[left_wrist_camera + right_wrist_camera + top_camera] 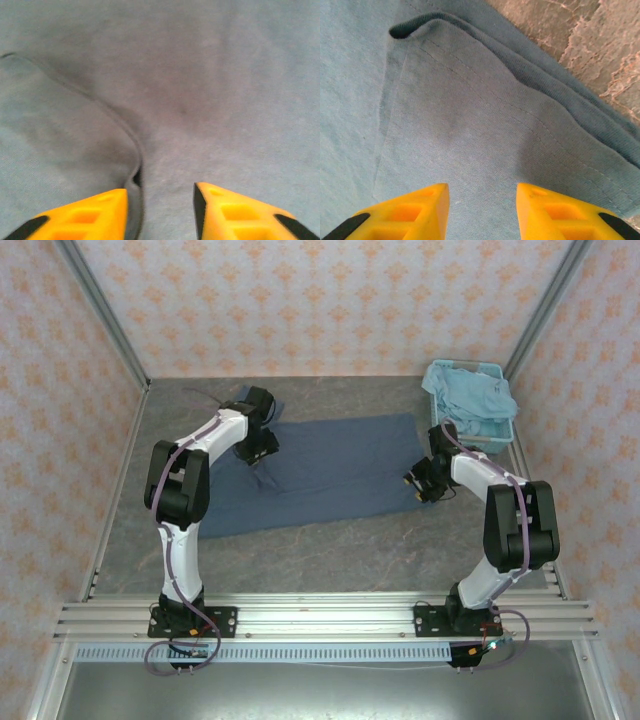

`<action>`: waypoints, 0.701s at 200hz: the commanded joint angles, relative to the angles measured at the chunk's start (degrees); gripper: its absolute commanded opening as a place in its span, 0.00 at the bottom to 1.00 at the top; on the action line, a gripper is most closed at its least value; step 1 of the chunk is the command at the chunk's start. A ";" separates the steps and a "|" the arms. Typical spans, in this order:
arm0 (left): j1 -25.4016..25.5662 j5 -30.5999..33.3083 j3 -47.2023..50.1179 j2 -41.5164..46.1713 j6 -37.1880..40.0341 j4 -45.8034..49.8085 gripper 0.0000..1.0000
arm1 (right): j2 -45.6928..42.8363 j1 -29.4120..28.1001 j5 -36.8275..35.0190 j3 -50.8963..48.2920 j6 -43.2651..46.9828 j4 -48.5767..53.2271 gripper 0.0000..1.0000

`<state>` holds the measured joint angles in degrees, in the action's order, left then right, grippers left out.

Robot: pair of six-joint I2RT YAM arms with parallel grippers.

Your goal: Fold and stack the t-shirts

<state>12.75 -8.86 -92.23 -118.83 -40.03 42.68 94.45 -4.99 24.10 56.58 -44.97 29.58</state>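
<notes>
A dark slate-blue t-shirt (320,472) lies flat, folded into a long band across the middle of the table. My left gripper (258,453) hovers low over its upper left part. In the left wrist view this gripper (160,192) is open, its yellow fingers (95,215) apart, and a raised fold edge (131,150) of the shirt runs up beside the left finger. My right gripper (420,485) is at the shirt's right end. In the right wrist view it (482,190) stands open over layered hems (540,95), with flat cloth between the fingers. A pale sky-blue t-shirt (472,395) sits bunched in the basket.
The light blue slatted basket (497,435) stands at the back right corner, close behind my right arm. Bare grey stone-patterned tabletop (330,560) lies in front of the shirt and shows beyond its edge (600,45). Patterned walls enclose the table on three sides.
</notes>
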 commanded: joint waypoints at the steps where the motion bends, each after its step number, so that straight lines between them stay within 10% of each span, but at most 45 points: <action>1: -0.09 -2.28 3.55 6.01 -0.95 -5.27 0.56 | -1.28 -0.10 0.11 0.02 0.13 1.68 0.40; 62: -1.74 1.38 21.03 22.92 -7.66 -9.59 0.90 | -1.66 -0.10 0.85 -0.06 1.10 1.32 0.41; 140: -0.30 -9.51 21.66 13.57 -11.39 -21.19 0.89 | -2.08 -0.10 1.44 1.74 2.40 2.02 0.42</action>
<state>11.79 -16.12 -66.98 -103.02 -50.15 24.69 94.43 -4.99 25.58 56.60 -44.03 29.74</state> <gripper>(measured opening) 0.900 0.420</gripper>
